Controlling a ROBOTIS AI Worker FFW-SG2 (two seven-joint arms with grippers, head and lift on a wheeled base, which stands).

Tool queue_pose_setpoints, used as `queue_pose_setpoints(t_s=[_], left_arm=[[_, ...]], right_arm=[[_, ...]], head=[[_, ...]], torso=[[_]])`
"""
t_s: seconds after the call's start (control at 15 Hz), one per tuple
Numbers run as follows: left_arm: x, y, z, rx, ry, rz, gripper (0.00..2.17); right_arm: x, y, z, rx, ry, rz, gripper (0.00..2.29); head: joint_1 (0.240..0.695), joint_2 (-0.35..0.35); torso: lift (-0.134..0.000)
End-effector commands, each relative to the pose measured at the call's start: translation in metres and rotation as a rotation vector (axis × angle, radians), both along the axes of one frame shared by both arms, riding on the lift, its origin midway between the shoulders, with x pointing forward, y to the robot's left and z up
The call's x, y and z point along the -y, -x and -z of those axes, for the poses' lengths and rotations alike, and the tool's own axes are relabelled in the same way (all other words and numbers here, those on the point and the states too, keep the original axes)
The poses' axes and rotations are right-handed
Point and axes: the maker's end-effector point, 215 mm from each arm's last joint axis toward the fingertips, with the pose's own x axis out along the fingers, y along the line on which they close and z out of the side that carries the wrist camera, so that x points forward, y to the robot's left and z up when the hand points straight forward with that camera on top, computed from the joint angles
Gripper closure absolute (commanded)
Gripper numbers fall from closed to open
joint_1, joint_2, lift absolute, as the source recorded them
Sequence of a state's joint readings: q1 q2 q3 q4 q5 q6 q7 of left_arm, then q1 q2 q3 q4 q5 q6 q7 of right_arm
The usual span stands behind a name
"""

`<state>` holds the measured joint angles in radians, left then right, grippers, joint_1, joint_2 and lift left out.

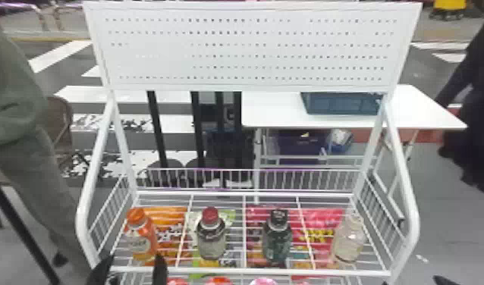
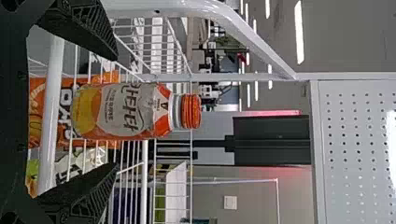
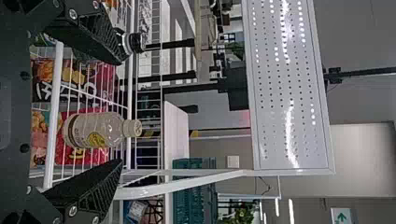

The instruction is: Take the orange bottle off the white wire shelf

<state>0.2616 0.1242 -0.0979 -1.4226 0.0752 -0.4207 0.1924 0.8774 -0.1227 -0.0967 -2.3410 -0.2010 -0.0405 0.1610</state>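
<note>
Orange bottle (image 1: 140, 240) upright on white wire shelf (image 1: 245, 270); grasp, removal left. Left gripper (image 2: 116, 111) near, jaws wide, empty; right gripper's (image 3: 122, 112) likewise.

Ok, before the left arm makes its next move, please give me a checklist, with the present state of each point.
- Orange bottle upright on the white wire shelf: ok
- Left gripper open: ok
- Left gripper lined up with the orange bottle: ok
- Red-capped bottle standing apart from the orange one: ok
- Orange bottle gripped, ready to lift: not ok
- Enough room over the front rail: cannot tell
</note>
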Motion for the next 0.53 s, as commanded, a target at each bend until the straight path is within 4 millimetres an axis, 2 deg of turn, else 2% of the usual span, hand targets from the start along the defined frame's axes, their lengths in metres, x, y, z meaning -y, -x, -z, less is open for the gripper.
queue_pose_setpoints(t_s=[0.0,0.27,0.47], left_arm=[[-0.001,-0.014,0.001,0.012,0.006,0.013,0.09],[0.009,-0.033,-0.016,0.044,0.017,0.038,0.09],[0.006,-0.046,-0.017,0.043,0.013,0.035,0.09]], right_arm=[[-0.001,0.000,0.002,-0.006,0.002,-0.002,0.15],[-0.002,0.002,0.003,-0.014,0.002,-0.003,0.15],[-0.001,0.002,0.003,-0.015,0.004,-0.003,0.15]], head=[[0.499,0.000],[0.499,0.000],[0.499,0.000]], torso=[[0.000],[0.000],[0.000]])
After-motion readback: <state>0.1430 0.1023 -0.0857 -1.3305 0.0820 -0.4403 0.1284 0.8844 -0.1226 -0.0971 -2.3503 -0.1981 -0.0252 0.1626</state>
